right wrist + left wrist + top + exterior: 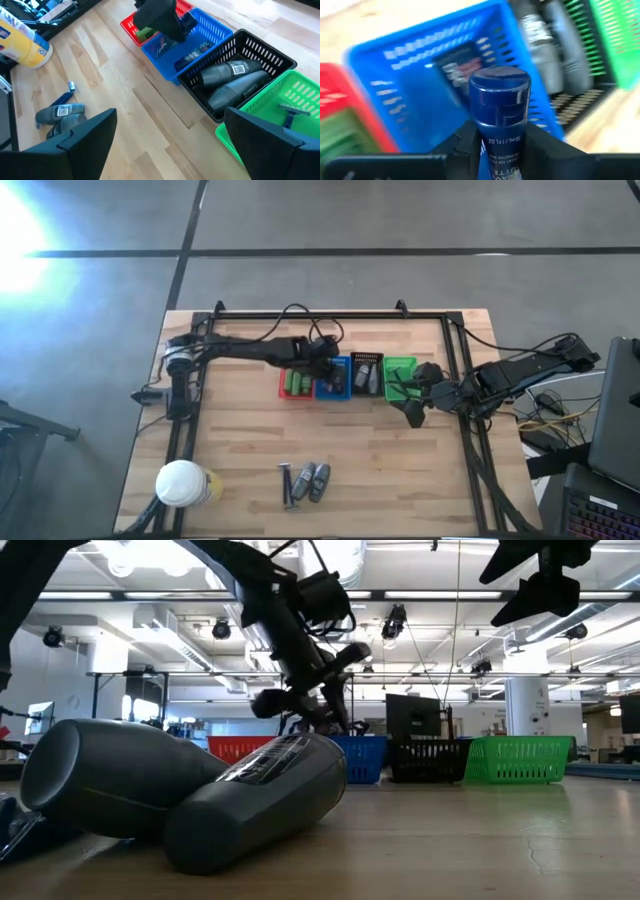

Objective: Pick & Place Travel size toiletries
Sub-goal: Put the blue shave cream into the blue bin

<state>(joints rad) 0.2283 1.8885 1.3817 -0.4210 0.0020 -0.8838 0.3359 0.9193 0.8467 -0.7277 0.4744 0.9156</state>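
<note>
Across the middle of the high view sits the wooden table, and along its centre runs a row of four slotted baskets: red basket, blue basket, black basket, green basket. At the frame's lower left stands a big white-lidded yellow jar, which is not part of the job.

Over the blue basket the left gripper is clamped on a dark blue travel tube, cap pointing forward above the basket's opening. To my eye this is the drop-off step. Doing it well means centring the tube over the blue basket's floor, clear of the wall shared with the red one, lowering it close to the item already lying inside, and only then letting go so it doesn't bounce out.

Right of the green basket hangs the right gripper, fingers spread wide with nothing between them, apparently waiting.

Lower centre of the high view, grey bottles lie touching, with a thin razor-like stick just beside them, yet to be sorted. Two similar grey bottles rest in the black basket, a razor in the green.

Writing: the tube reads "30 ML / 1 FL OZ"; the lettering below it is cut off.
</note>
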